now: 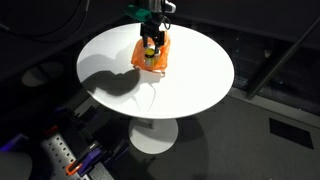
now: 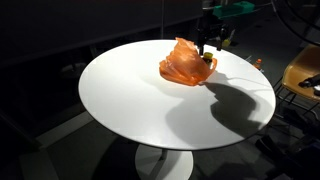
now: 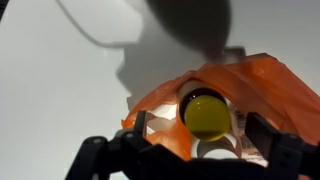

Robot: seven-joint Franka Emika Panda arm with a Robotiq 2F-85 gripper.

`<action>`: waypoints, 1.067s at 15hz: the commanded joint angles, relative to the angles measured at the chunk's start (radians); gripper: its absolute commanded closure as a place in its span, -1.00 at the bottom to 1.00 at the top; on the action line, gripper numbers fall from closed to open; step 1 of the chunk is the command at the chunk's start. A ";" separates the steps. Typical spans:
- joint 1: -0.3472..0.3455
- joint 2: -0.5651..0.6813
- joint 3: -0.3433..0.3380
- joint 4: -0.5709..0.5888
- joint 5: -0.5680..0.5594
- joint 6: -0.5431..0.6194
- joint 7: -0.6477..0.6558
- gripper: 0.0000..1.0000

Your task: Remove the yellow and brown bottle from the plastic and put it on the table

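Gripper [image 3: 201, 130]: jaws spread wide, nothing held. The wrist view looks almost straight down between the fingers. They stand either side of the yellow and brown bottle [image 3: 207, 117], and folds of plastic fill the gap on each side. I can make out no contact with the bottle.

Bottle: seen cap-on, so upright or close to it. The yellow cap faces the camera, with a brown rim just showing around it. It sits inside the crumpled orange plastic [image 3: 262, 88], which rises around it and is open at the top.

Setting: in both exterior views the bundle lies on the far part of the white round table [image 1: 105, 88], with the arm directly above it. The bottle is still in the plastic, so extraction is not yet begun.

Risks from here (judgement):
- Film lies in the closing path. The jaws may pinch plastic together with the bottle, so the whole bundle lifts and the bottle never comes free.
- Nothing pins the plastic down. Light film may cling and ride up with the bottle.
- The cap looks round and smooth, so a grip taken high on it could slip.
- If one finger touches first, the bottle may tip over inside the folds.
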 commanded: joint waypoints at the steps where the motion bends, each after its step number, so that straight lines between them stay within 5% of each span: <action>1: 0.010 0.008 -0.008 0.038 -0.011 -0.028 0.040 -1.00; 12: 0.027 0.078 -0.023 0.106 -0.022 -0.052 0.111 -1.00; 16: 0.034 0.091 -0.028 0.123 -0.018 -0.071 0.126 -0.13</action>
